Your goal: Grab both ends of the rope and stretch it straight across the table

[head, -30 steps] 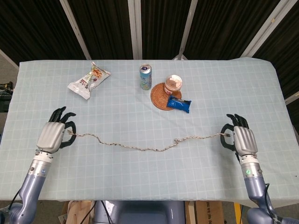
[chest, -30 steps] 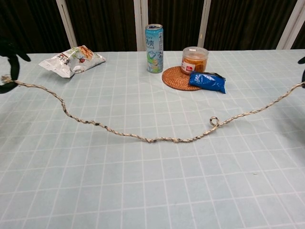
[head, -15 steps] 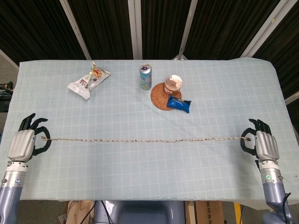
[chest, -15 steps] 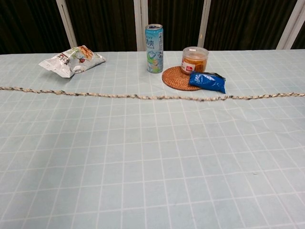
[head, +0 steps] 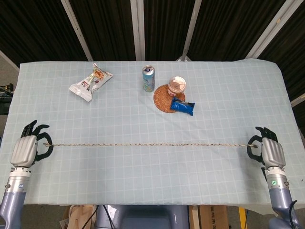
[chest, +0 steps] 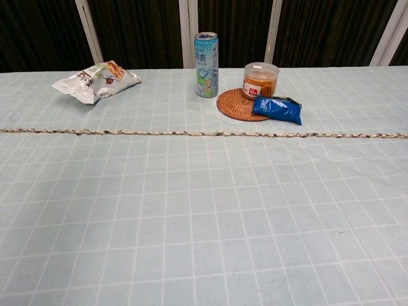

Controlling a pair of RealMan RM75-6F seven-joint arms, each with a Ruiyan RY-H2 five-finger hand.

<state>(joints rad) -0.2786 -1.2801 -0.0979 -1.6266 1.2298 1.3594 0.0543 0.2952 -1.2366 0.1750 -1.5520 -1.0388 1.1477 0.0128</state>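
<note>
The left hand (head: 25,149) is hovering over the table's (head: 228,90) left edge, back plate facing up and dark fingers (head: 42,128) curling round toward the middle, and it is pinching the left end of the rope (head: 147,144). The right hand (head: 269,151) is mirroring it at the right edge, back plate up, fingers curling inward and pinching the rope's right end. Both forearms are coming up from the near edge, roughly upright in the head view; neither hand is showing in the chest view. The rope is running taut and straight from hand to hand across the near half of the cloth, and in the chest view it is crossing the full width as a level line just in front of the mat (chest: 240,104) and the blue packet (chest: 277,109). Compared with half a second ago, the hands are sitting slightly lower in the head view and the rope is lying a touch nearer the robot and flatter; a second ago it was sagging in loose waves between hands placed much closer together. Behind the rope, the snack bag (head: 90,81), can (head: 148,78) and jar (head: 176,86) are staying where they were.
</note>
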